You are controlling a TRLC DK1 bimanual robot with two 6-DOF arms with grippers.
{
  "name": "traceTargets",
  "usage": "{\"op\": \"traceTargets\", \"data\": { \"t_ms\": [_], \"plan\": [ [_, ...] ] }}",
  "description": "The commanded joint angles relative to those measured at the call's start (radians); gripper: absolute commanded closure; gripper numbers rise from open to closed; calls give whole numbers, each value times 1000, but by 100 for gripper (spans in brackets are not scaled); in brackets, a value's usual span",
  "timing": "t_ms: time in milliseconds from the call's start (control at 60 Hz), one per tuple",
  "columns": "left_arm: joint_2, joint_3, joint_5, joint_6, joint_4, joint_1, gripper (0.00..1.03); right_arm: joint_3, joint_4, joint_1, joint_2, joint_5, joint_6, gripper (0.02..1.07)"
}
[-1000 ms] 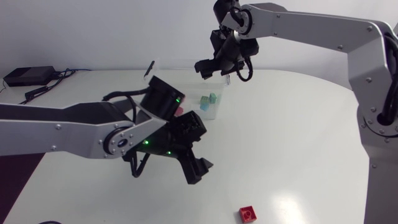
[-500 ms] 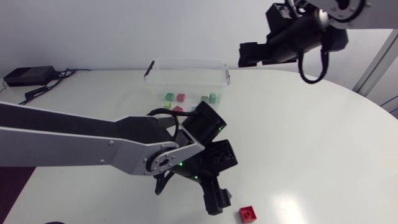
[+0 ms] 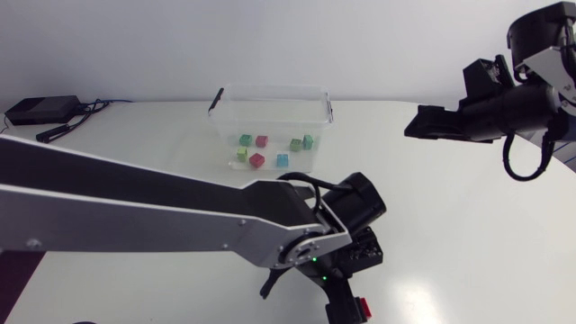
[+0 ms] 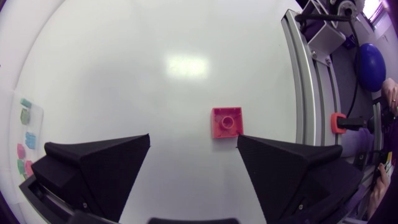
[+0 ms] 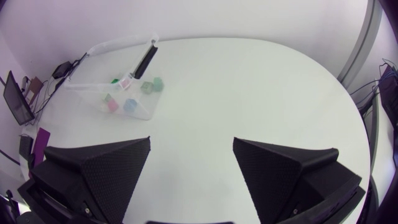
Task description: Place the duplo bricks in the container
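Left gripper (image 4: 194, 140) has been swung from container (image 3: 270, 89) to red brick (image 4: 226, 122) near table edge. Fingers spread; brick just ahead, ungripped. Right gripper (image 5: 191, 140) has been pulled back, open-fingered, empty. Other bricks (image 3: 257, 160) already binned; last pick judged imminent.

Red brick (image 3: 364, 308) seemingly half-hidden (head view).

Worktop (image 3: 432, 216) is plain white, container (image 3: 270, 88) is clear with black clips (image 3: 216, 98), the bricks (image 3: 245, 139) in it are green, pink and light blue, loose brick (image 4: 226, 122) is red.
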Motion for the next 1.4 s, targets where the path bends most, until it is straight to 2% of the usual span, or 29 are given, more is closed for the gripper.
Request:
{"op": "traceTargets", "data": {
  "t_ms": [0, 67, 467, 800, 1133, 1383],
  "plan": [
    [53, 57, -7, -38, -30, -20, 6, -54, 22, -22, -28, -20, -19, 11],
    [98, 109, -9, -60, -88, -40, 7, -98, 44, -47, -45, -30, -25, 11],
    [145, 170, -9, -98, -160, -69, 9, -170, 64, -84, -66, -47, -38, 11],
    [220, 299, -9, -118, -323, -77, 10, -184, 61, -90, -88, -50, -38, 11],
    [256, 358, -9, -134, -372, -84, 17, -187, 62, -98, -86, -57, -41, 11],
    [286, 407, -9, -134, -425, -91, 18, -201, 67, -105, -83, -58, -45, 11]
  ]
}}
